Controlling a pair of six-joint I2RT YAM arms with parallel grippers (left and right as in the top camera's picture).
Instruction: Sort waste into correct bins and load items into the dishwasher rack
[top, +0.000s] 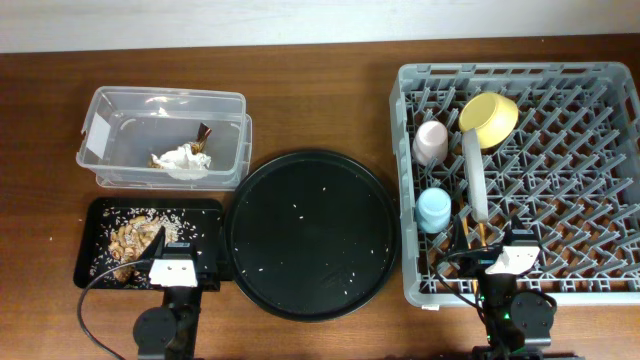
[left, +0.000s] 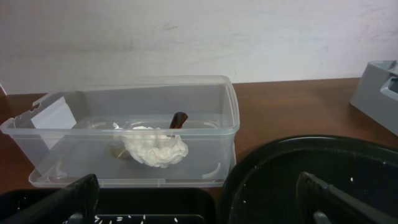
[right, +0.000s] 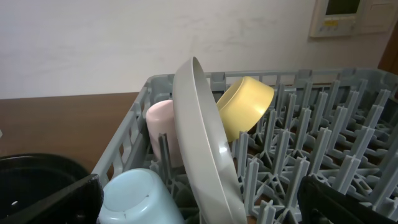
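Observation:
The clear tub (top: 160, 135) holds the white napkin (top: 180, 158) and the brown wrapper (top: 203, 133); both also show in the left wrist view (left: 155, 148), (left: 179, 120). The shallow black tray (top: 205, 215) holds food scraps with rice (top: 130, 240). In the grey rack (top: 560, 200) are the pink cup (top: 431, 141), blue cup (top: 434, 208), yellow bowl (top: 490, 117) and the plate (top: 473, 175) on edge. I can make out the chopsticks beside the plate. My left gripper (top: 175, 250) (left: 199, 211) is open and empty over the black tray's near edge. My right gripper (top: 500, 245) (right: 199, 211) is open and empty at the rack's front, in front of the blue cup (right: 140, 199) and plate (right: 208, 143).
A large round black tray (top: 310, 232) with a few rice grains lies between the black tray and the rack. The rack's right half holds only upright pegs (right: 323, 143). A wall runs behind the table.

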